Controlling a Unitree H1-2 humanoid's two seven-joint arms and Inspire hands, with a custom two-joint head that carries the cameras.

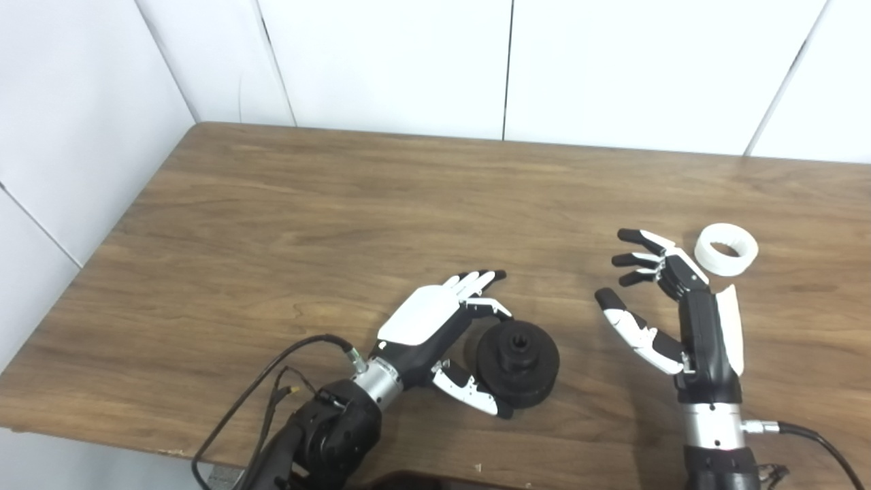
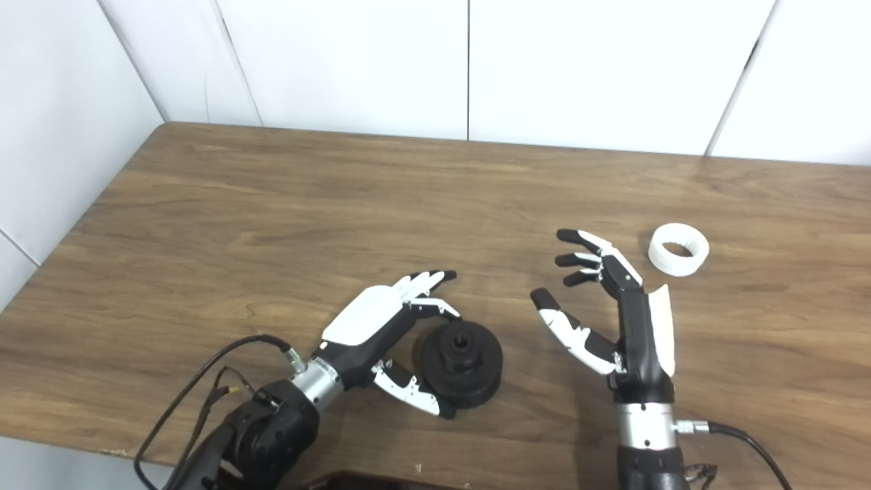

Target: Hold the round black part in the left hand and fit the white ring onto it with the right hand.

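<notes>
The round black part [image 1: 518,363] lies flat on the wooden table [image 1: 340,204] near the front edge, its hub facing up. My left hand [image 1: 442,327] is closed on it from its left, thumb along its front rim and fingers behind it. The white ring [image 1: 726,249] lies on the table at the right. My right hand [image 1: 670,306] is open and empty, fingers spread, standing upright just left of the ring and apart from it. Both also show in the right eye view: the black part [image 2: 463,364] and the ring [image 2: 678,249].
White wall panels [image 1: 408,61] stand behind the table and along its left side. Black cables [image 1: 272,381] run from my left wrist over the front edge, and another cable [image 1: 816,442] leaves my right wrist.
</notes>
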